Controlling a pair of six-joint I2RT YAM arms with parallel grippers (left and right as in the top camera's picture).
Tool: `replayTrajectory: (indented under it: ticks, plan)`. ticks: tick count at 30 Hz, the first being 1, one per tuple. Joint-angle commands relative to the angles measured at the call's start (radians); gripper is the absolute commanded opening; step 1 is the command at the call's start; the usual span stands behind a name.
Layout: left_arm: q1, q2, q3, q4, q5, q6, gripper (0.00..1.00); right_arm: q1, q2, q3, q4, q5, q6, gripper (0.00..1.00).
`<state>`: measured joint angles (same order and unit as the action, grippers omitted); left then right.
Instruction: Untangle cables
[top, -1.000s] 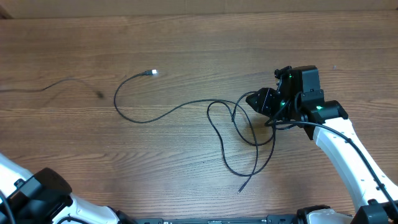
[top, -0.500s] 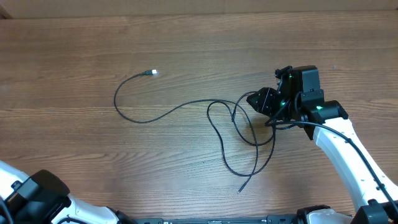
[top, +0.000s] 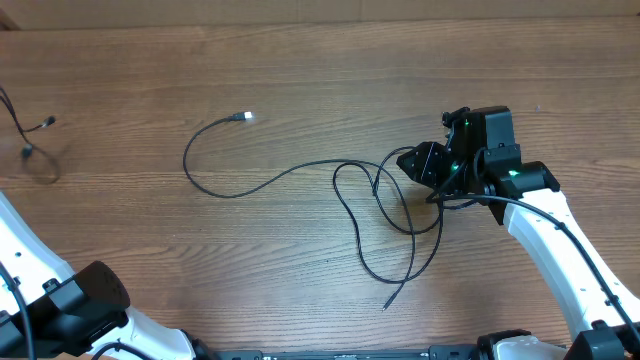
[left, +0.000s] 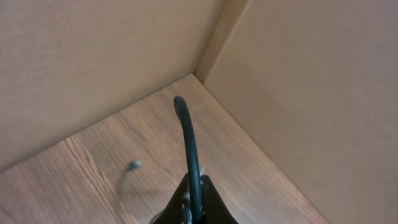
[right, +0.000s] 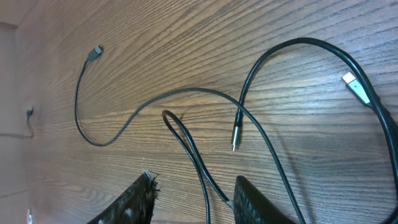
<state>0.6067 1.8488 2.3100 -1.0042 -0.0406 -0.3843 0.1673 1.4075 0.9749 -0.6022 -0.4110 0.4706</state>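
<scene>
Cables (top: 350, 190) lie in loose crossing loops on the table (top: 300, 80), their right end under the right gripper (right: 194, 190). We find its fingers spread, nothing between them. We find the left gripper (left: 193, 202) pinching a separate cable (left: 189, 143), raised near the cardboard walls (left: 93, 62).

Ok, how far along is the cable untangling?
Done: one cable looks pulled free, well apart from the rest. In hand: the left gripper is shut on it and holds it up, while the right gripper is open, above the remaining loops. Left: those loops cross each other and are not yet separated.
</scene>
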Motion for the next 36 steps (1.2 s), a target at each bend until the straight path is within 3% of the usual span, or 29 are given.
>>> replayTrajectory:
  ticks: [1,3,5,8,11,20,27,31,36]
  plan:
    - [0.008,-0.016,0.002,-0.013,-0.019,0.041,0.19,0.002,-0.004,0.001,0.002,0.01,-0.008,0.39]
    - [0.008,-0.016,0.002,-0.026,-0.019,0.041,0.4,0.002,-0.004,0.001,0.002,0.01,-0.008,0.39]
    - [0.008,-0.016,0.002,-0.04,-0.019,0.041,0.54,0.002,-0.005,0.001,0.002,0.01,-0.008,0.39]
    - [0.008,-0.016,0.002,-0.063,-0.016,0.04,0.63,0.002,-0.004,0.001,0.002,0.01,-0.008,0.39]
    - [0.008,-0.016,0.002,-0.092,0.016,0.04,0.65,0.002,-0.004,0.001,0.002,0.01,-0.008,0.39]
    - [-0.054,-0.012,0.002,-0.2,0.307,0.06,0.67,0.002,-0.005,0.001,0.001,0.01,-0.008,0.39]
    - [-0.263,-0.005,0.002,-0.301,0.352,0.218,0.68,0.0,-0.005,0.001,-0.071,0.041,-0.008,0.45]
    - [-0.403,-0.005,0.001,-0.39,0.305,0.309,0.68,-0.012,-0.007,0.01,-0.156,0.143,-0.004,0.49]
    - [-0.569,-0.005,0.0,-0.459,0.232,0.337,0.71,-0.078,-0.039,0.086,-0.334,0.312,-0.004,0.54]
